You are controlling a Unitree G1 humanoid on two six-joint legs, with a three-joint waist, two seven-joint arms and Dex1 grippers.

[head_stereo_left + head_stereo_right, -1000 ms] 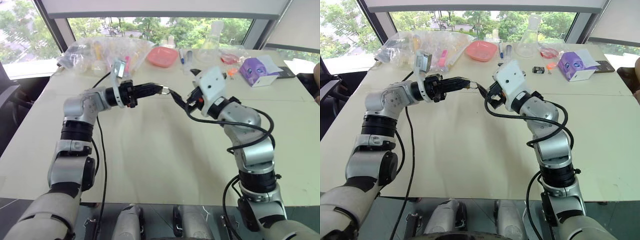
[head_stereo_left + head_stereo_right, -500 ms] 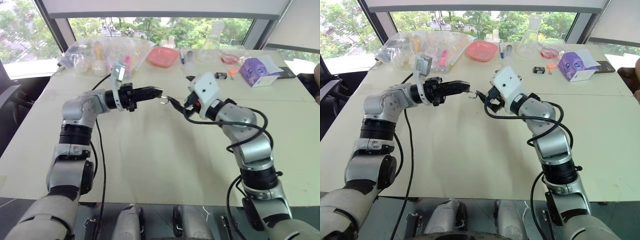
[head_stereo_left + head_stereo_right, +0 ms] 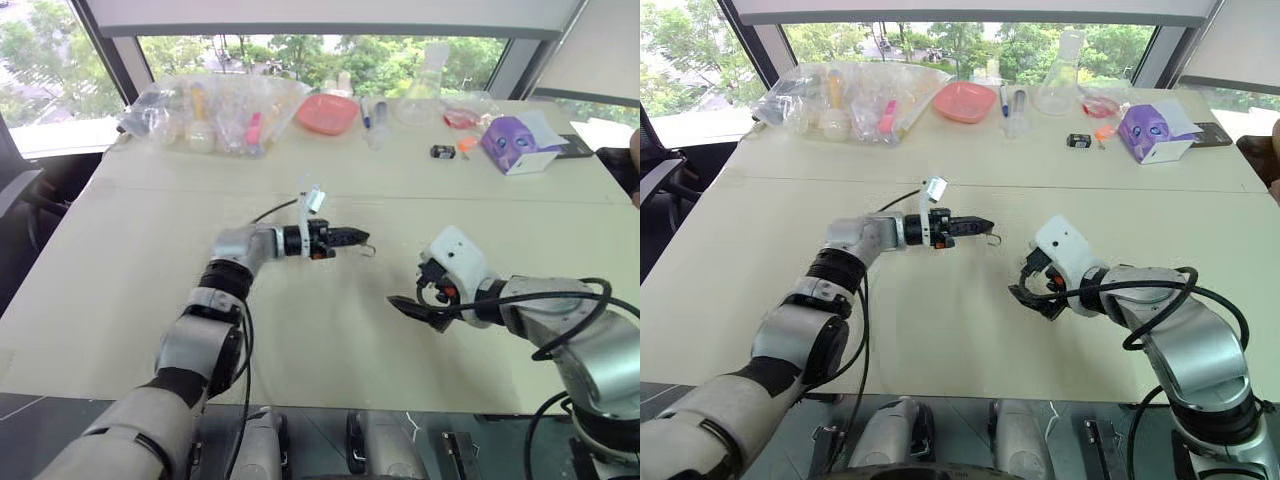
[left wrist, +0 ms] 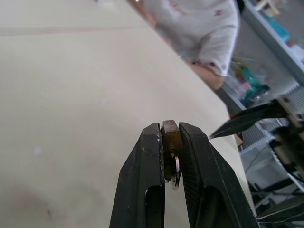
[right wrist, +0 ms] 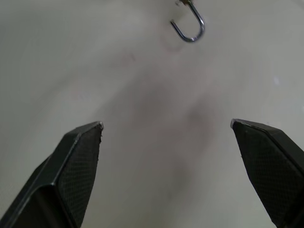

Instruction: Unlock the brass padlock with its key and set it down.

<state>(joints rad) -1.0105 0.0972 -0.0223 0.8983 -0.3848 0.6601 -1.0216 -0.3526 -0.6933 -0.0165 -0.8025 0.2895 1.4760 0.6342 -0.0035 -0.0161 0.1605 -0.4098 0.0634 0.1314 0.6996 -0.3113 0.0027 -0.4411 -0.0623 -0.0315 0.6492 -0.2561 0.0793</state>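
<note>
My left gripper (image 3: 347, 240) hangs low over the middle of the table, pointing right, shut on the small brass padlock (image 4: 169, 137). The lock's thin silvery shackle (image 3: 366, 248) sticks out past the fingertips as an open hook, also visible in the right wrist view as the shackle (image 5: 190, 29). A small metal ring (image 4: 175, 170) hangs between the left fingers (image 4: 142, 185). I cannot make out the key itself. My right gripper (image 3: 408, 309) stands open just above the table, to the right of the lock and nearer me, with nothing between its fingers (image 5: 78, 159).
Along the far edge are clear plastic bags (image 3: 215, 108), a pink tray (image 3: 325, 112), a glass flask (image 3: 432, 75), a purple box (image 3: 515, 143) and a small black object with an orange piece (image 3: 443, 151). A person in a white shirt (image 4: 202, 26) is beyond the table.
Both arms have come down toward the table and drawn apart. The left gripper carried the padlock lower and toward the middle. The right gripper pulled back toward me and to the right.
</note>
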